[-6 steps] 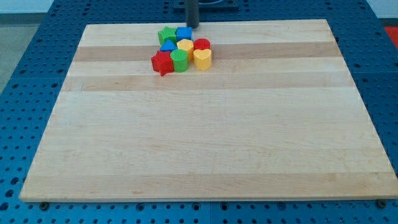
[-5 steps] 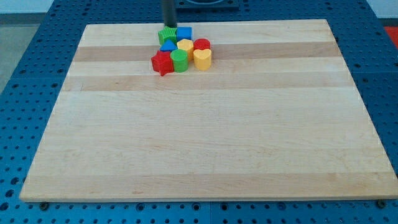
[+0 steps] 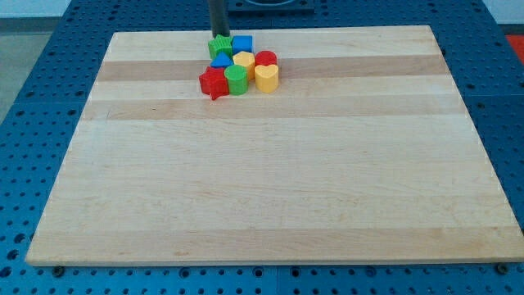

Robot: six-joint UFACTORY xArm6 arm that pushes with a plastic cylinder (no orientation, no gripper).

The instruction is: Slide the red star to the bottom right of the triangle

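Blocks are clustered near the counter (image 3: 270, 188) far edge; the red star (image 3: 213, 83) sits leftmost, nothing grasped by my tip (image 3: 219, 35).

Wooden board (image 3: 270, 188) on blue pegboard table (image 3: 33, 98), green cylinder (image 3: 237, 79), yellow heart (image 3: 267, 77), blue cube (image 3: 242, 44)

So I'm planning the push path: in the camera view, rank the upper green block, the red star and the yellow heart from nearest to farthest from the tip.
1. Upper green block: directly below my tip, at the cluster's top left.
2. Red star: the cluster's bottom-left corner, farther down the view.
3. Yellow heart: the cluster's bottom right, farthest off.
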